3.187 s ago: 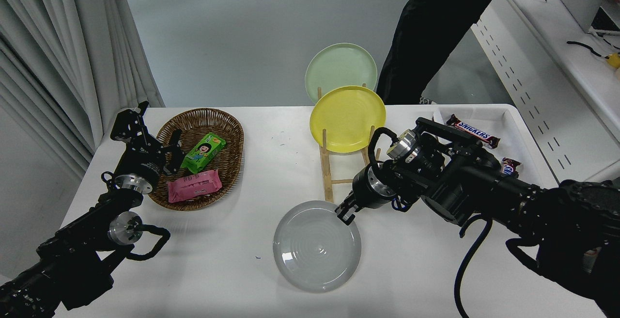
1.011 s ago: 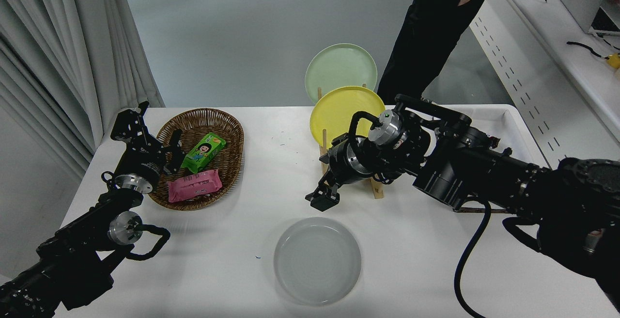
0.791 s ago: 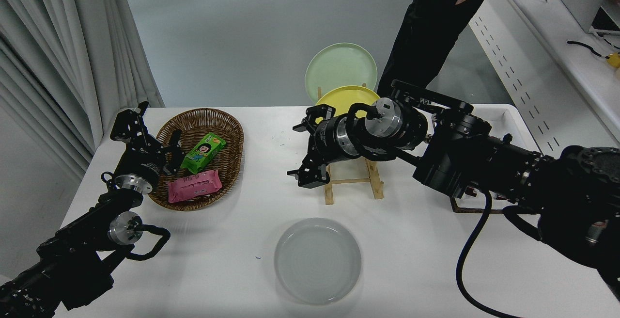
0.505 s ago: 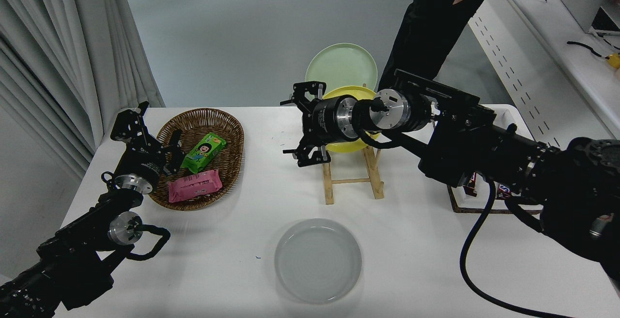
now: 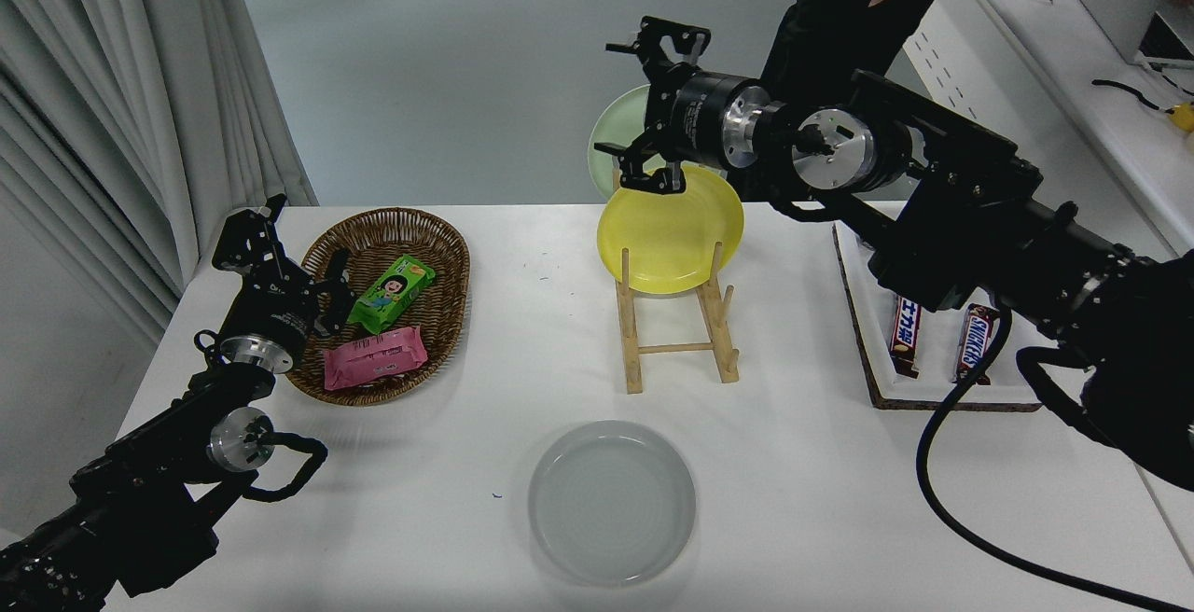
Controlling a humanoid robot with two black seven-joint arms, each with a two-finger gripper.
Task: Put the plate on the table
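Wicker basket [image 5: 392, 239] holds green packet [image 5: 392, 293] and pink packet [image 5: 375, 358]; tray [image 5: 872, 332] holds chocolate bars [image 5: 903, 325]. Grey plate [image 5: 612, 502] flat on table [image 5: 793, 481], near front edge. Right gripper [image 5: 658, 113] raised over rack plates, fingers spread, holding nothing; left gripper [image 5: 308, 290] parked by basket, fingers apart

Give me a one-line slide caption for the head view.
Grey plate lies flat on the white table; open right gripper is raised above the plate rack.

I can read one word: "SNICKERS" on the brown candy bar [image 5: 973, 343] in the white tray [image 5: 942, 396] at the right. The bar beside it [image 5: 903, 324] has letters too, but they are too small for me to read.
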